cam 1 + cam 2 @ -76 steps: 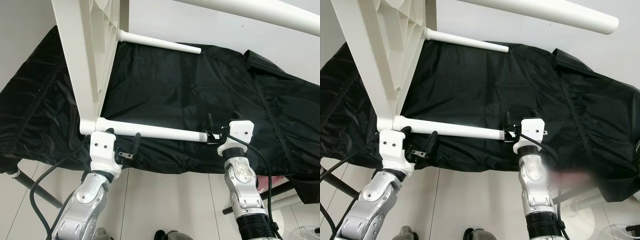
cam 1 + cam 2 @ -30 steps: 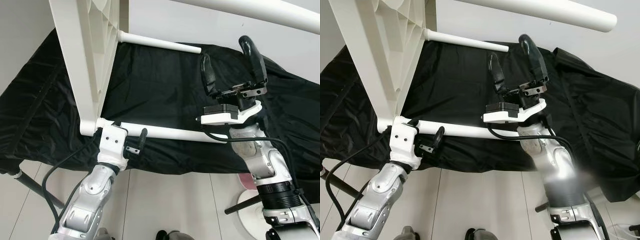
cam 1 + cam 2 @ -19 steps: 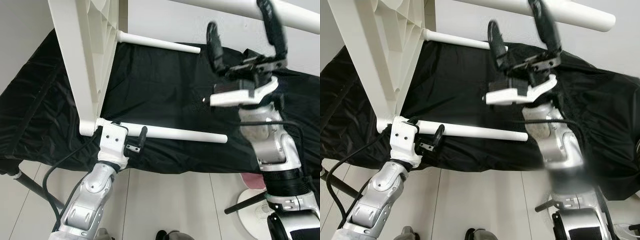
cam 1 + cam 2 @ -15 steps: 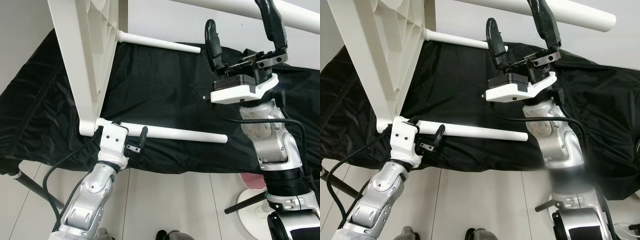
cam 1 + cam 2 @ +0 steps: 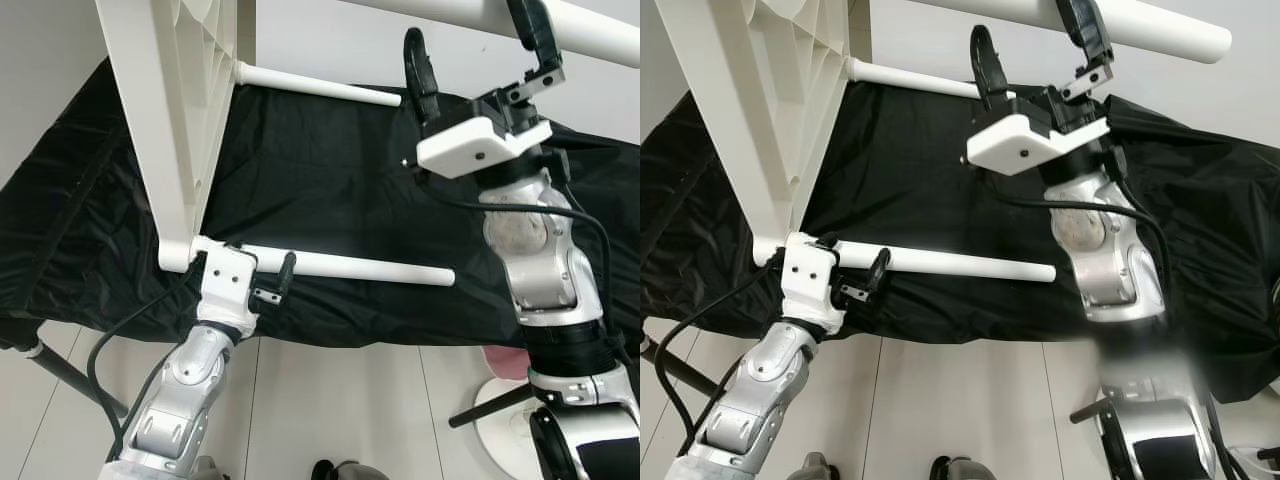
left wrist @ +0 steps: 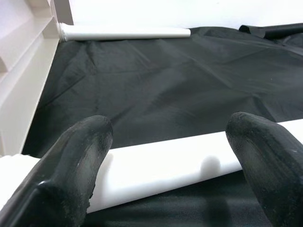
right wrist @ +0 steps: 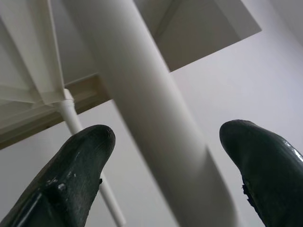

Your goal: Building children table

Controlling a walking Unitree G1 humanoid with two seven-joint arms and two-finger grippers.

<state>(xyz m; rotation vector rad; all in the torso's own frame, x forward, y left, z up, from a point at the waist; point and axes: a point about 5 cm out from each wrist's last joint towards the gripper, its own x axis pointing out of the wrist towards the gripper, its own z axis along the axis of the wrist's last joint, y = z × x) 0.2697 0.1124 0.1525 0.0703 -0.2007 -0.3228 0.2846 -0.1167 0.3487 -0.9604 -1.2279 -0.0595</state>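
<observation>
White tabletop [image 5: 170, 110] tipped on edge over black cloth [image 5: 330, 170], legs jutting sideways. Left gripper [image 5: 258, 285] at base of lower near leg [image 5: 340, 266], fingers spread astride it, not clamped; likely steadying assembly. Right gripper [image 5: 1040, 45] raised to upper leg [image 5: 1110, 22], fingers spread either side; judged positioned to grasp. Far leg [image 5: 318, 85] lies beyond. Cloth folds below; nothing blocks reach.

A crumpled black sheet [image 5: 330, 170] is spread over the table, its edge draped down. A plain grey-white wall [image 5: 330, 40] is seen behind. A pale tiled floor [image 5: 340, 410] is seen below.
</observation>
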